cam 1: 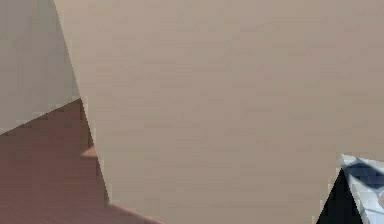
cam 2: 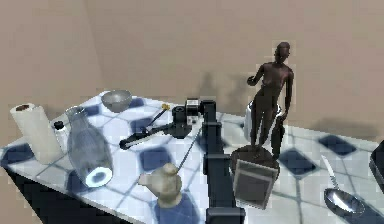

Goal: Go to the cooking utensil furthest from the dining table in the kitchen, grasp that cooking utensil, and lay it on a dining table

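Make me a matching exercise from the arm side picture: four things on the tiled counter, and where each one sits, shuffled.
Things:
1. paper towel roll
2. dark statue
3. grey bowl
4. shiny metal utensil

Places in the arm side view:
A. at the back, left of middle
B. far left edge
C. bottom right corner
D. standing upright, right of middle

Pairs: 1-B, 2-D, 3-A, 4-C.

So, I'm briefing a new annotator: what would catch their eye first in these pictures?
The dark statue of a standing figure, toward the arm side view's right on the blue-and-white tiled counter, stands out first. Next comes the robot's dark arm reaching across the counter's middle, with a paper towel roll and a glass vase toward that view's left.
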You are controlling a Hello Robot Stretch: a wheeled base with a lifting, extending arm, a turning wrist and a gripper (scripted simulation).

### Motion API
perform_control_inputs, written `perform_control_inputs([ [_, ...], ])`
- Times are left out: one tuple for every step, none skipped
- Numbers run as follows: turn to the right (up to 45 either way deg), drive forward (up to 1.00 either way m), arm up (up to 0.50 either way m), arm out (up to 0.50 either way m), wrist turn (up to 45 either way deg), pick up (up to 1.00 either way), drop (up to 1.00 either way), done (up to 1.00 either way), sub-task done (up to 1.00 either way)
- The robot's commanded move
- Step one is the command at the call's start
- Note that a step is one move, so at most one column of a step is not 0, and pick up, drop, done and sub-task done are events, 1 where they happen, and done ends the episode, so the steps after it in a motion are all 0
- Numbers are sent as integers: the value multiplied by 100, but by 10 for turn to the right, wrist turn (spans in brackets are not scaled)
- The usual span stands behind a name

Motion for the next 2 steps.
perform_control_inputs([
  [0,0,10,0,0,0,0,0,0],
  [0,0,4,0,0,0,0,0,0],
])
